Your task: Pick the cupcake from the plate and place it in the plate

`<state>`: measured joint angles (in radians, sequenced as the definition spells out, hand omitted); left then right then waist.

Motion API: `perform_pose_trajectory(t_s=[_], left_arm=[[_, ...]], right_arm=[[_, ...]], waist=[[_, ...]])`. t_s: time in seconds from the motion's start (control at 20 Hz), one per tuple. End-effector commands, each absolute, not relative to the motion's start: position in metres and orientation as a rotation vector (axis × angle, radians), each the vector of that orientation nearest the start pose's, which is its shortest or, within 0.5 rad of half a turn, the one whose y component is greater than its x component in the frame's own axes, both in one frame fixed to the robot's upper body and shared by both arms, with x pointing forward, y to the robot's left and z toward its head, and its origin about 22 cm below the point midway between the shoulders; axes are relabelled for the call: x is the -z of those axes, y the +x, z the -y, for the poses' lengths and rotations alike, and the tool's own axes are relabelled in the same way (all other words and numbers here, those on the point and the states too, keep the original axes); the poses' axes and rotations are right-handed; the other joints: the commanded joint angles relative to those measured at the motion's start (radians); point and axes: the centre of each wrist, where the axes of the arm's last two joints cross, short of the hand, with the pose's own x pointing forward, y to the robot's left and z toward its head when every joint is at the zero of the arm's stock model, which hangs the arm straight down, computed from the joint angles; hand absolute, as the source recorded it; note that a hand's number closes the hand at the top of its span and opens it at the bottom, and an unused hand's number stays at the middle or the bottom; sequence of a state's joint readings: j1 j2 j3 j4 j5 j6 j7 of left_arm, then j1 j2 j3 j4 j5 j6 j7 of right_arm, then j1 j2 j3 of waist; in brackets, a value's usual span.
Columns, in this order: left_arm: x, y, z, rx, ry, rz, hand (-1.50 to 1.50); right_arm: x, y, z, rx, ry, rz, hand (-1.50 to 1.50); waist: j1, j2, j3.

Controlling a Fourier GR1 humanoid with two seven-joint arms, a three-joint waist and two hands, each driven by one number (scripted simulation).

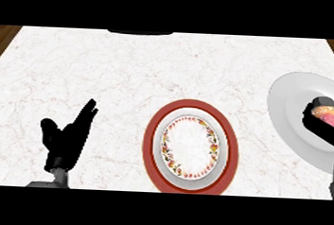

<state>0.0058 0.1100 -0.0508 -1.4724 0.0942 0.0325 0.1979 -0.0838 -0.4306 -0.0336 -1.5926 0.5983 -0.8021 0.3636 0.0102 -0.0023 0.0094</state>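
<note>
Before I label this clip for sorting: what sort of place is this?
Probably a kitchen or dining counter: a pale marble-look top with wood at its corners, a red-rimmed floral plate, and a white plate under a cupcake held in my right hand.

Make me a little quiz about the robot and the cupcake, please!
1. True or false: the cupcake sits on the red-rimmed plate.
2. Which hand has its fingers curled round the cupcake? A) left hand B) right hand
3. Fill in: the cupcake is over the plain ____ plate at the counter's right edge.

Key: 1 false; 2 B; 3 white.
</note>
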Motion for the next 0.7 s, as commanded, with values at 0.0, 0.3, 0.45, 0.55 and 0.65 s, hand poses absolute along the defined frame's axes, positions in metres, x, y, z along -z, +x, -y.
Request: perform_pose_trajectory(t_s=[0.0, 0.3, 0.45, 0.55, 0.65], left_arm=[[0.036, 0.225, -0.235, 0.027, -0.01, 1.19, 0.0], [0.021, 0.228, -0.237, 0.016, -0.018, 1.203, 0.0], [0.029, 0.24, -0.245, 0.038, -0.004, 1.208, 0.0], [0.024, 0.242, -0.234, 0.052, -0.01, 1.226, 0.0], [0.025, 0.238, -0.232, 0.046, -0.031, 1.207, 0.0]], right_arm=[[-0.063, 0.275, 0.37, 0.155, -1.339, 1.554, 1.5], [-0.055, 0.305, 0.412, 0.153, -1.32, 1.55, 1.5], [-0.031, 0.296, 0.431, -0.023, -1.294, 1.223, -1.5], [-0.033, 0.3, 0.448, -0.076, -1.219, 1.164, -1.5], [-0.039, 0.309, 0.454, -0.11, -1.141, 1.193, -1.5]], waist=[[0.002, 0.006, -0.007], [0.01, 0.007, -0.007], [0.027, 0.019, -0.008], [0.039, 0.022, -0.006], [0.03, 0.015, -0.006]])
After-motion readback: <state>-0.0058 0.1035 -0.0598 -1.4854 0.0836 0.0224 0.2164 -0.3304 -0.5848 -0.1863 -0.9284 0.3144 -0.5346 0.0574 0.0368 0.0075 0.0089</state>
